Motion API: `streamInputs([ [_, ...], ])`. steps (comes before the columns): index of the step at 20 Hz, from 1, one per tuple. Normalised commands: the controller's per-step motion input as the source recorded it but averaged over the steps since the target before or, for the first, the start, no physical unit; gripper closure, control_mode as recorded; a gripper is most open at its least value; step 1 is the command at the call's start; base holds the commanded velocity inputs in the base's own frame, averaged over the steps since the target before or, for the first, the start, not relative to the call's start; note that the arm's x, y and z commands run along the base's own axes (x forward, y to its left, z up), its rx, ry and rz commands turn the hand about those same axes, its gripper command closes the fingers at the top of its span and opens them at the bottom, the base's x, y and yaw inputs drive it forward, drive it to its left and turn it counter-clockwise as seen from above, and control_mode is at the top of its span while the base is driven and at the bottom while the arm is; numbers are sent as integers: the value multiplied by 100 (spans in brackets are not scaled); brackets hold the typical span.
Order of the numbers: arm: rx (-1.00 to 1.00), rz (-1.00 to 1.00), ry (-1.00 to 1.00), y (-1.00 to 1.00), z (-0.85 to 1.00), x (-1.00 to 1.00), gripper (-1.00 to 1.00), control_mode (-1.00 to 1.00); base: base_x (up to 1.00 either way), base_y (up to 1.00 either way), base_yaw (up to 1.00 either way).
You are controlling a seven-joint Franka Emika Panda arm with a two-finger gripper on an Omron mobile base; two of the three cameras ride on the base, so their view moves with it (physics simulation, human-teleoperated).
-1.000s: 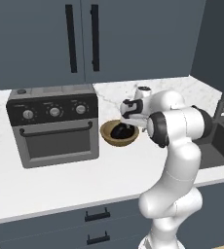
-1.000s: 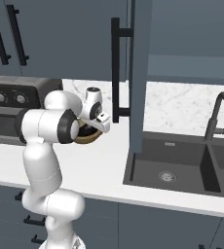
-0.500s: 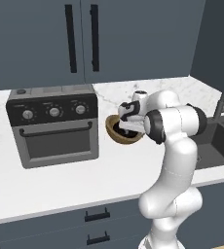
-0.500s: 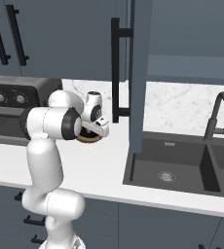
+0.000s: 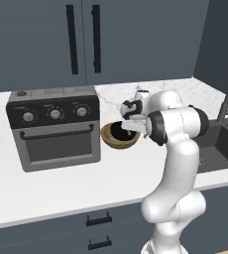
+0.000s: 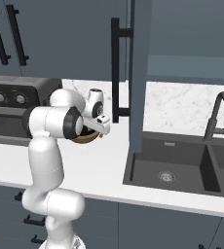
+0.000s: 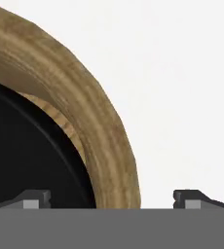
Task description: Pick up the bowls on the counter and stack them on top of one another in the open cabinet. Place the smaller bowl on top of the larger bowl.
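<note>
White marble counter runs across the kitchen above dark blue-grey drawers, with slate-blue wall cabinets behind it. From the left base camera, a grey toaster oven stands on the counter at about 9 o'clock from the arm, and the wooden bowl sits just beside the oven's right side. The black bowl lies inside the wooden bowl, so the smaller one already rests in the larger one, and both are on the counter.

The gripper hangs right over the bowls, at about 1 o'clock from the wooden bowl's middle. From the hand camera the gripper stands wide open: one fingertip shows over the black bowl at 7 o'clock, the other over bare counter at 5 o'clock, and the thick rim of the wooden bowl passes between them. Nothing is clamped, and I cannot tell whether the tips touch the rim.

From the right base camera, the gripper covers most of the wooden bowl, of which a brown edge shows beneath the hand. The open cabinet hangs at 2 o'clock from the hand, its door swung out edge-on with a long black bar handle. A dark sink with a black tap lies at 4 o'clock.
</note>
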Motion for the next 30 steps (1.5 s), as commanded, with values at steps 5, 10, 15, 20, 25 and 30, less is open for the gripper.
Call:
streamInputs([
  [5, 0, 0, 0, 0, -5, 0, -100, -100, 0, 0, 0],
  [10, 0, 0, 0, 19, -23, 3, -100, -100, 0, 0, 0],
  [15, 0, 0, 1, 24, -44, 1, 100, -100, 0, 0, 0],
  [20, 0, 0, 0, 2, -5, 0, 100, -100, 0, 0, 0],
  [25, 0, -1, -3, 0, 14, -34, 100, -100, 0, 0, 0],
  [30, 0, -3, -14, 0, 42, -100, 100, -100, 0, 0, 0],
])
